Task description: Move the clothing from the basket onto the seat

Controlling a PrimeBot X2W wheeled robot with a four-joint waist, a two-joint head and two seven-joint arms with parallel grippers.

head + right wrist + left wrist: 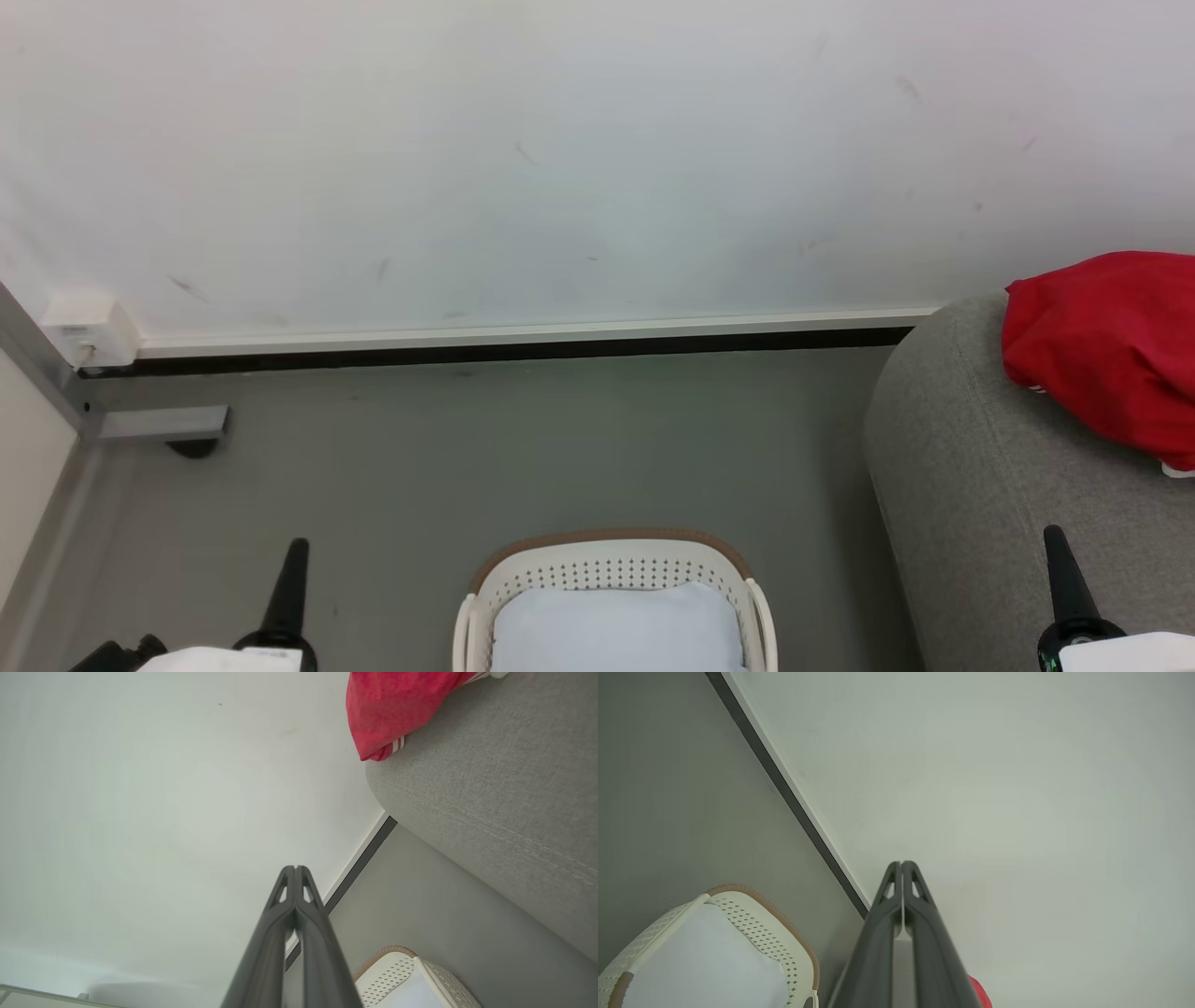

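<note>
Now, red clothing [1106, 355] lies heaped on the grey seat [971, 485], close to its rounded corner by the wall [560, 168]. A striped cuff [397, 745] shows at the heap's lower edge. The white basket [607, 567], brown along its rim, stands on the floor [420, 467] beside the seat and apart from it, with a pale pad [616, 630] lying inside.

Left gripper [297, 553] is low, off the basket's left side, fingers pressed together and clamping nothing. Right gripper [1056, 541] is low over the seat's front, fingers likewise together and empty. Both point toward the wall.
</note>
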